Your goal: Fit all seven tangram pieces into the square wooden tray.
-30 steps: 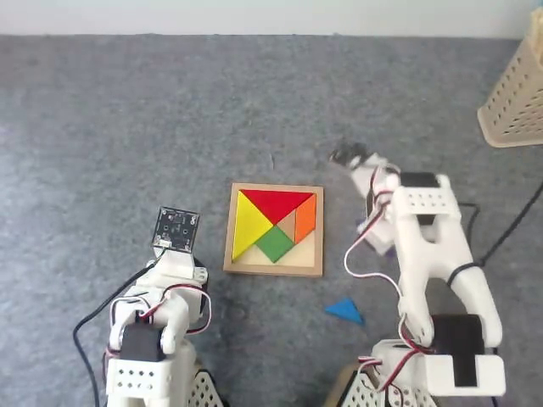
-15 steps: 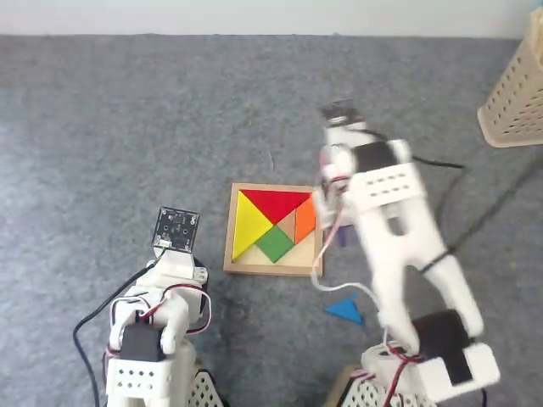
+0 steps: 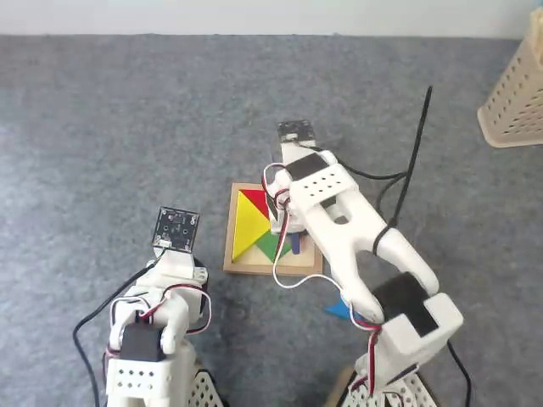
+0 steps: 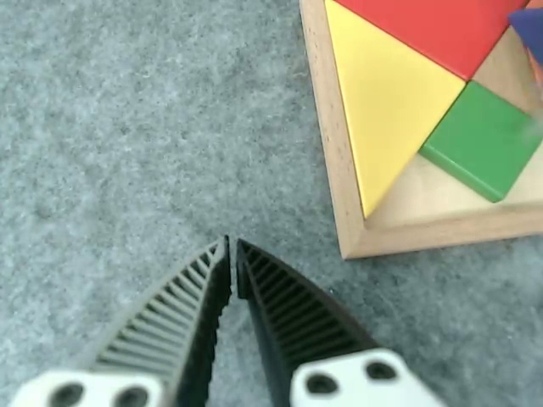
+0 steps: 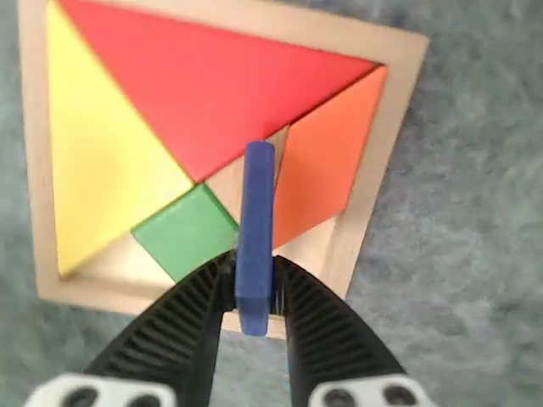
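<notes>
High view: right arm (image 3: 339, 220) stretched over tray (image 3: 231, 254), blue piece (image 3: 294, 244) beneath its wrist, above tray middle; left arm (image 3: 165, 314) well back, the farther of the two. Light blue triangle (image 3: 338, 310) on desk, partly hidden by right arm

Left wrist view: left fingers (image 4: 182, 314) pressed together, empty, over desk just off tray corner; yellow (image 4: 386, 102), green (image 4: 484, 140) and red (image 4: 424, 25) pieces seated; rest of tray cut off

Right wrist view: right fingers (image 5: 191, 318) pinching blue piece on edge, long axis straight out from fingers toward bare slot (image 5: 225, 182) between red, green and orange (image 5: 318, 178). Height above slot hard to judge; piece outline hidden edge-on
</notes>
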`<state>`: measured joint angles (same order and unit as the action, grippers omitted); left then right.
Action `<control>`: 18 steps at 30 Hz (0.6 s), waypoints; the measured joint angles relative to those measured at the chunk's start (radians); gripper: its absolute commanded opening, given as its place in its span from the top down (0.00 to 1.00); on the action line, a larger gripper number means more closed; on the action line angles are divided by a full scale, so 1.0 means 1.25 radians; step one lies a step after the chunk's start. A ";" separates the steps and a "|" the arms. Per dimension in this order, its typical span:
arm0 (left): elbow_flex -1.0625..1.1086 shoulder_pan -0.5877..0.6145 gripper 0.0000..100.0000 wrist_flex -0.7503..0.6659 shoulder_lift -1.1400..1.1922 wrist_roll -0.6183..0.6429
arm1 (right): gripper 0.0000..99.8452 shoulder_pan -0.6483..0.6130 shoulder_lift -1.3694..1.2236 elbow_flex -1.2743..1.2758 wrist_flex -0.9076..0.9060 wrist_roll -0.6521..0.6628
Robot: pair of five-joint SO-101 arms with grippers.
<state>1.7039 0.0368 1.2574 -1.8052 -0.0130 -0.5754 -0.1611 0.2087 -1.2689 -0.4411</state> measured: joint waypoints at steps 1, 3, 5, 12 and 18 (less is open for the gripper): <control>0.000 0.000 0.99 0.000 0.000 0.000 | 0.85 0.000 -0.005 -0.005 0.000 -0.034; 0.000 0.000 0.99 0.000 0.000 0.000 | 0.83 0.000 -0.018 -0.009 0.000 -0.103; 0.000 0.000 0.99 0.000 0.000 0.000 | 0.83 -0.001 -0.032 -0.011 -0.001 -0.141; 0.000 0.000 0.99 0.000 0.000 0.000 | 0.83 -0.023 -0.042 -0.014 -0.001 -0.156; 0.000 0.000 0.99 0.000 0.000 0.000 | 0.83 -0.004 0.000 -0.014 -0.039 -0.099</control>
<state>1.7039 0.0368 1.2574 -1.8052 -0.0130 -0.5800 -0.1611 0.1918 -1.3180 -0.5654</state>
